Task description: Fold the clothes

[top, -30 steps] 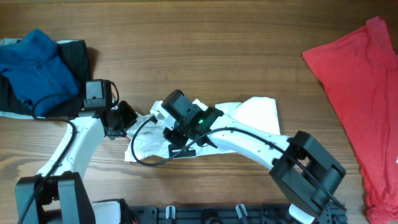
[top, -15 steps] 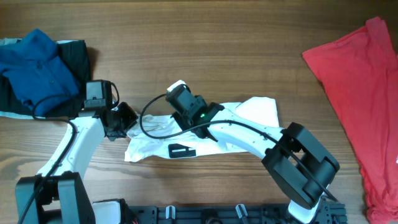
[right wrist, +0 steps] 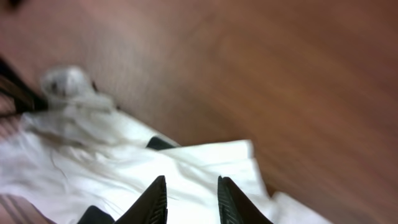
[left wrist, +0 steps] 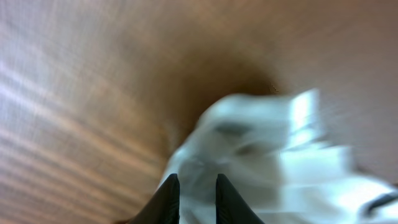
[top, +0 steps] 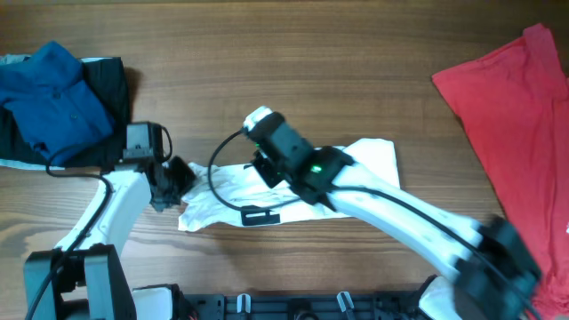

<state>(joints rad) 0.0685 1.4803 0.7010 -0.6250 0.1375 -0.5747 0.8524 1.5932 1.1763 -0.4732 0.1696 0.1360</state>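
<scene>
The white T-shirt [top: 356,169] lies crumpled at the middle of the wooden table, its small black label [top: 258,214] at the near edge. My left gripper [top: 180,177] sits at the shirt's left edge. In the left wrist view its narrow jaws [left wrist: 198,186] are pinched on bunched white cloth [left wrist: 280,143], all blurred. My right gripper [top: 264,166] hovers over the shirt's left half. In the right wrist view it [right wrist: 189,186] stands open above the white cloth [right wrist: 124,155], holding nothing. A red shirt [top: 524,124] is spread at the right edge.
A blue garment [top: 53,93] lies on a dark one [top: 111,76] at the back left corner. The right arm's links [top: 418,222] stretch across the near right of the table. Bare wood [top: 293,53] runs along the far side.
My right gripper has let go of the white cloth and opened, and its arm has swung up and right. The left gripper has shifted slightly, still at the shirt's edge.
</scene>
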